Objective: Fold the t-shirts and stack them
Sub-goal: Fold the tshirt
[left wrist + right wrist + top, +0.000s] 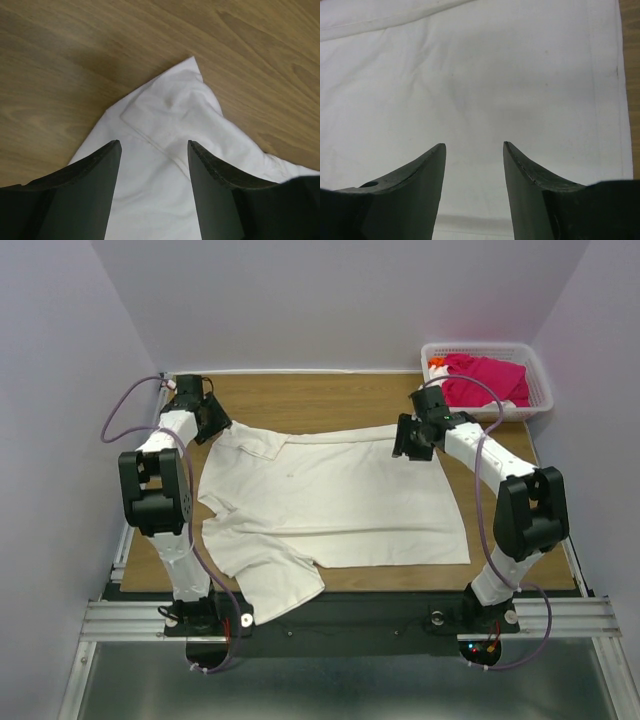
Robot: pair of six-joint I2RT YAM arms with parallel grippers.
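Wooden worktop (pixel 300 390) carries the off-white t-shirt (pixel 330 500); left hand (pixel 154 145) at ten o'clock, right hand (pixel 473 145) at two, both parted and empty. Uneven pinches could skew the fold.

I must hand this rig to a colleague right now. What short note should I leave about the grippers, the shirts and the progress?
Left gripper: jaws open, holding nothing, above the far left corner of the large off-white cloth t-shirt.
Right gripper: jaws open, holding nothing, above the far right part of the same shirt.
Off-white shirt: spread out on the wooden table, unfolded, near left sleeve rumpled.
Bright pink cloth t-shirt: bunched in the white plastic lattice basket at the far right corner.
Done: one shirt laid out.
Left: fold both shirts, then stack them.
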